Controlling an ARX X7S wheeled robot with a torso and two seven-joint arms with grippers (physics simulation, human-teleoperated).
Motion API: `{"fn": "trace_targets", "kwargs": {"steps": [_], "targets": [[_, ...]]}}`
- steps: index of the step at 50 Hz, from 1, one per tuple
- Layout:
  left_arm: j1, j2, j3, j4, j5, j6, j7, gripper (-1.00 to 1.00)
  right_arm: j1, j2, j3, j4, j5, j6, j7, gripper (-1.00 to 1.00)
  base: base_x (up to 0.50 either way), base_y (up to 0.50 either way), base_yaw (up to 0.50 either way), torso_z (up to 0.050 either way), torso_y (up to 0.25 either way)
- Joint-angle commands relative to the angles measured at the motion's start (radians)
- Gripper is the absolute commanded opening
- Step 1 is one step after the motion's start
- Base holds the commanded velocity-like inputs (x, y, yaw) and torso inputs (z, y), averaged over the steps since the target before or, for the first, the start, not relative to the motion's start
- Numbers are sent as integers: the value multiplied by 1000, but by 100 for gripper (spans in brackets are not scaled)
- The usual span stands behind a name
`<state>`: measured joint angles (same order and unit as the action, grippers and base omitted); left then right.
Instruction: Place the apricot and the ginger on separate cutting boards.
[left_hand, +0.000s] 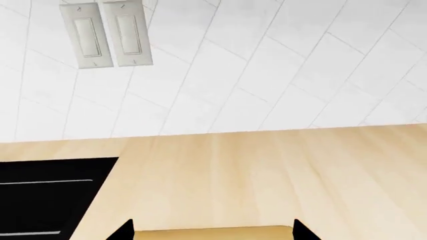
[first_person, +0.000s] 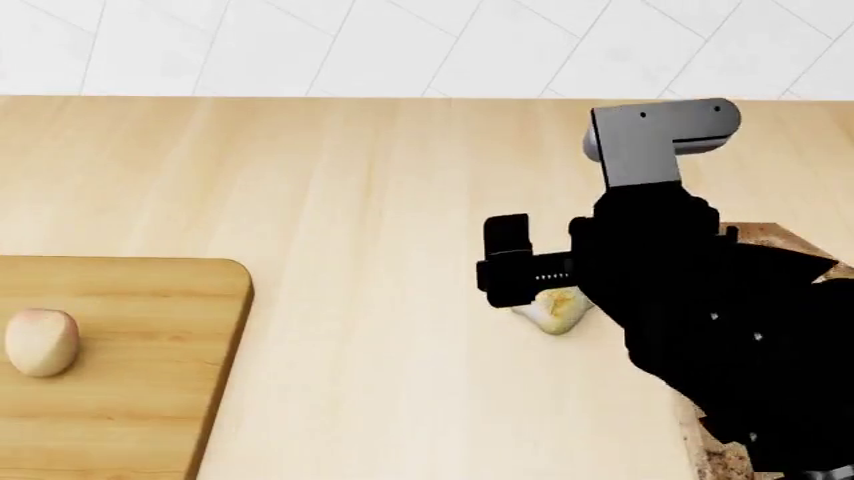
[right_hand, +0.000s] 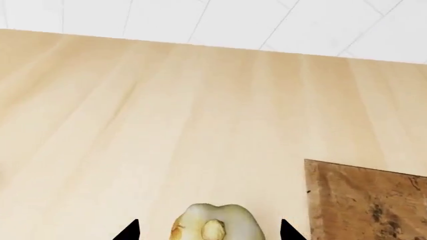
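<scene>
The apricot (first_person: 40, 342), smooth and cream-pink, lies on the light wood cutting board (first_person: 147, 400) at the lower left. The knobby pale-yellow ginger (first_person: 554, 308) rests on the counter, just left of the brown mottled cutting board (first_person: 767, 236). My right gripper (first_person: 541, 285) hangs over the ginger. In the right wrist view the ginger (right_hand: 217, 222) sits between the spread fingertips of the right gripper (right_hand: 210, 234), which stands open with gaps on both sides. My left gripper (left_hand: 213, 234) is open above the edge of the light board (left_hand: 213, 234), holding nothing.
A black cooktop (left_hand: 47, 195) is set into the wooden counter (first_person: 347, 180) in the left wrist view. Two wall switches (left_hand: 107, 32) sit on the white tiled wall behind. My right arm (first_person: 721, 330) covers much of the brown board (right_hand: 367, 200).
</scene>
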<state>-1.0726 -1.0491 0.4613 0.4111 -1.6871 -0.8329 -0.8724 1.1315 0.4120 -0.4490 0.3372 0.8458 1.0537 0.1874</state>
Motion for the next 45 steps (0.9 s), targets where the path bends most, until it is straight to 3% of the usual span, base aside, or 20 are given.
{"fn": "trace_targets", "kwargs": {"steps": [1,5,28,45], "targets": [[33,-25,-54,42,-20,15,50,100,59,-55,-57,155,-81,-30,-77,100,0,0,0,0,0],[4,22,-29,34,-16,1,12,100,79,-75,-91,229,-108,-49,-111,100,0,0,0,0,0],[12,60,-7,36,-8,7,-29,100,135,-141,-185,445,-182,-115,-215,100,0,0,0,0,0],[40,20,-34,48,-5,28,10,100,233,-211,-297,673,-253,-122,-358,100,0,0,0,0,0]]}}
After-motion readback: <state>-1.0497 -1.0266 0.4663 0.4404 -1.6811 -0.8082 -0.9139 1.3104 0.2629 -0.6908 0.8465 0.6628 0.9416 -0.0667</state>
